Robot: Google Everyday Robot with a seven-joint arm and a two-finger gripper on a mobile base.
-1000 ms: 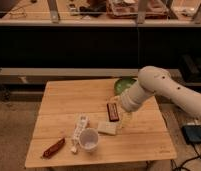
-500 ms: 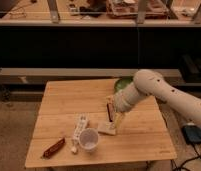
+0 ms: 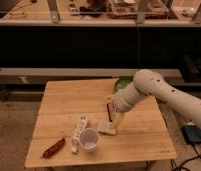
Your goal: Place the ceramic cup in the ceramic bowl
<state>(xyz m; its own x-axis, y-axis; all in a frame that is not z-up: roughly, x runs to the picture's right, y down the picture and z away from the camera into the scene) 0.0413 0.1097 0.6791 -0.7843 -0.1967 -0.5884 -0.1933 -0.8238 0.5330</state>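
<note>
The white robot arm (image 3: pixel 159 90) has swung left. A long white power strip (image 3: pixel 80 127) lies near the front, touching the small white round ceramic cup (image 3: pixel 89 139). The gripper (image 3: pixel 117 120) hangs right of the cup. It is open. The shallow green ceramic bowl (image 3: pixel 123 82) sits at the back, just right of centre.

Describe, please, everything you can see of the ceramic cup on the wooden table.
The ceramic cup is small, white and round, with a wide rim and a pale inside that looks empty. No handle shows. Its mouth faces up toward the camera. It rests on the wooden table near the front edge, close beside the white power strip; whether they touch is unclear. The gripper hangs apart from it, further right in the picture, and nothing holds the cup.
</note>
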